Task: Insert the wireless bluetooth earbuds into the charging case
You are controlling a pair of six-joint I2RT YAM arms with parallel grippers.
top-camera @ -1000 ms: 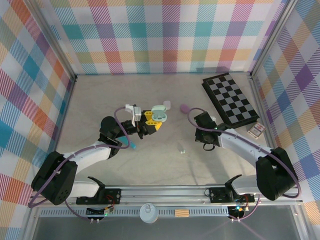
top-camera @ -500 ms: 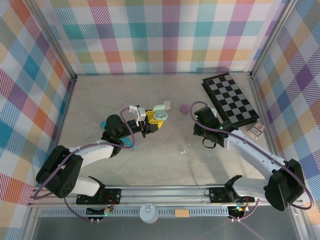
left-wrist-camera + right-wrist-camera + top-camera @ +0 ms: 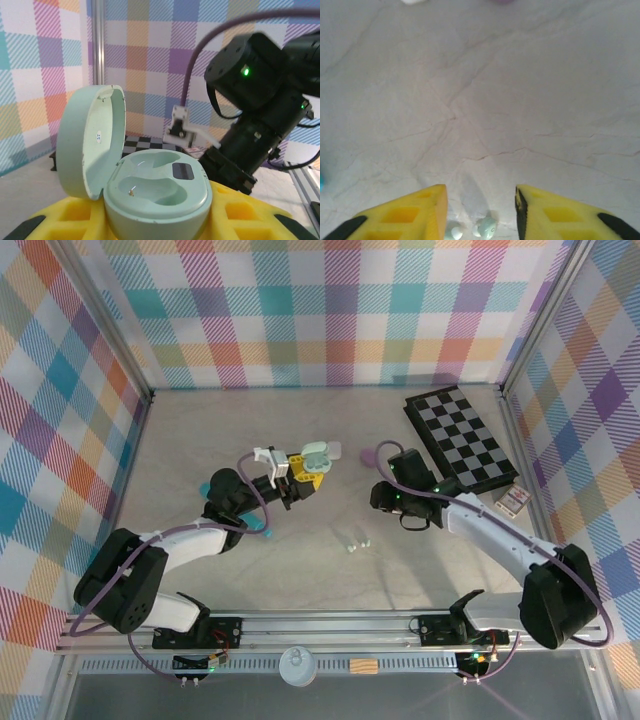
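left gripper [image 3: 303, 474] was clenched on the open mint case [image 3: 155, 195], lid up, both wells empty, so no bud was in yet. two mint buds [image 3: 486, 227] lay loose side by side on the table [image 3: 200, 420], well apart from the case, with the right gripper [image 3: 480, 192] low near them, its fingers spread and holding nothing. task looked barely started: each bud was yet to be picked, carried over to the held case and seated in a well.
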